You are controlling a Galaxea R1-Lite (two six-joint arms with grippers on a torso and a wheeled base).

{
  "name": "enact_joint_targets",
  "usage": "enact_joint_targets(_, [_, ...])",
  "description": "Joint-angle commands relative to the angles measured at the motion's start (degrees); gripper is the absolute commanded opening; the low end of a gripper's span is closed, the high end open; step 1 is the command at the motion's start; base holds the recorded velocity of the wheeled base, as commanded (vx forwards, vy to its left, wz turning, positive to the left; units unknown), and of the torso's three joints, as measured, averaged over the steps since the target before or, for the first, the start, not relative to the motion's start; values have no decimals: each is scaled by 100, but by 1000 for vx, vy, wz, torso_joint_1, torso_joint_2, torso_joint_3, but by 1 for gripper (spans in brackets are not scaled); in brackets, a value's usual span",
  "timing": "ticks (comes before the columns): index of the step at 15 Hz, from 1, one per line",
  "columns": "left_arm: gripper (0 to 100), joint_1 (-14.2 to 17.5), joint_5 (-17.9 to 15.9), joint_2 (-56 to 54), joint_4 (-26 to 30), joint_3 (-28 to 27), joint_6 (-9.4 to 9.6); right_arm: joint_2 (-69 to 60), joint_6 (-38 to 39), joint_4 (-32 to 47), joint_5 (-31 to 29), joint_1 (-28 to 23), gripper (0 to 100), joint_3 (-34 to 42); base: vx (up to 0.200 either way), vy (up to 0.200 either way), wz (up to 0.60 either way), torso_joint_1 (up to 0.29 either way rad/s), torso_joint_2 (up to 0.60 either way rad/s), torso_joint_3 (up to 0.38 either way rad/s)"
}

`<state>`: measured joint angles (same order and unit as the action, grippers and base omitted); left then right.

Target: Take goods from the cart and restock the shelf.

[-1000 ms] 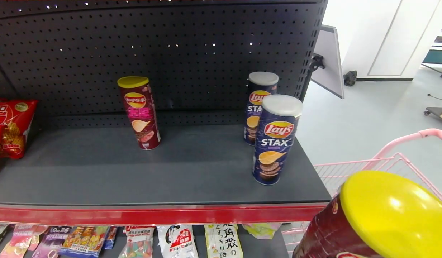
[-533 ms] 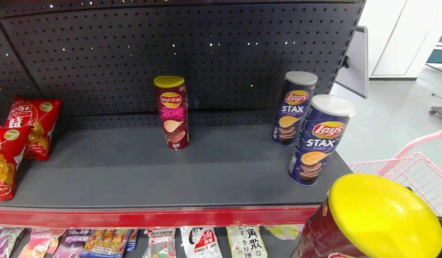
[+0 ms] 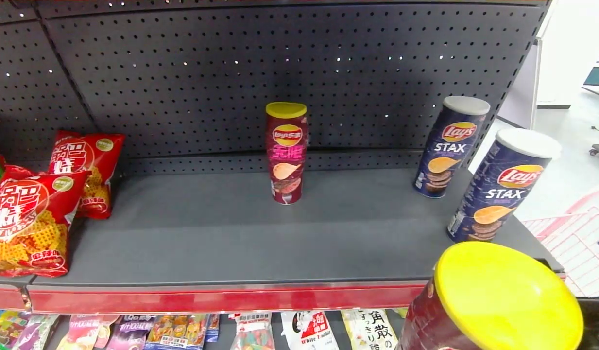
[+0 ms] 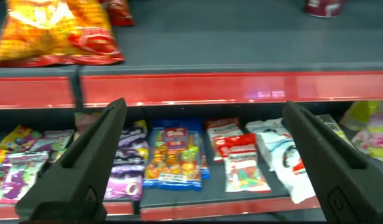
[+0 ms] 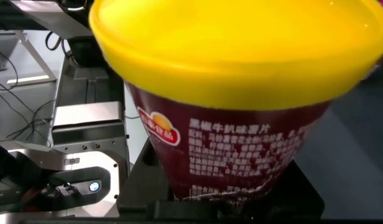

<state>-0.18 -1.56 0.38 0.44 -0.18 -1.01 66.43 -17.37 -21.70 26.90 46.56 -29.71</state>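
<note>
The right gripper [image 5: 235, 202] is clamped on the base of a held maroon can [image 3: 493, 301] with a yellow lid. It holds the can upright at about 5 o'clock in the head view, in front of the red front lip of the shelf [image 3: 221, 243], near the shelf's right end.

The shelf is a dark grey board backed by a perforated panel. A second maroon can [image 3: 286, 153], also yellow-lidded, stands upright on it near the middle and toward the back. At that can's 3 o'clock stands the rear navy can [image 3: 450, 146] with a pale lid, close to the back panel. The front navy can [image 3: 503, 187] stands at 4 o'clock, nearer the front edge at the shelf's right end. Two red snack bags [image 3: 29, 218] lean at 9 o'clock on the shelf's left end.

The pink cart [image 3: 573, 245] shows at 4 o'clock, past the shelf's right end.

The left gripper [image 4: 207, 168] is spread wide and holds nothing. It faces the candy packets [image 4: 241, 162] on the lower shelf, under the red lip.
</note>
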Motion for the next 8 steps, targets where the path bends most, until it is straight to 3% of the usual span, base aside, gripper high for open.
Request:
enact_joint_targets(1, [100, 1, -2, 6, -9, 1, -4, 11, -3, -1, 8, 3, 0, 9, 0, 200, 0, 2, 7, 7])
enact_joint_targets(8, [100, 1, -2, 6, -9, 1, 31, 2, 6, -1, 8, -6, 0, 27, 0, 0, 0, 0, 0, 0])
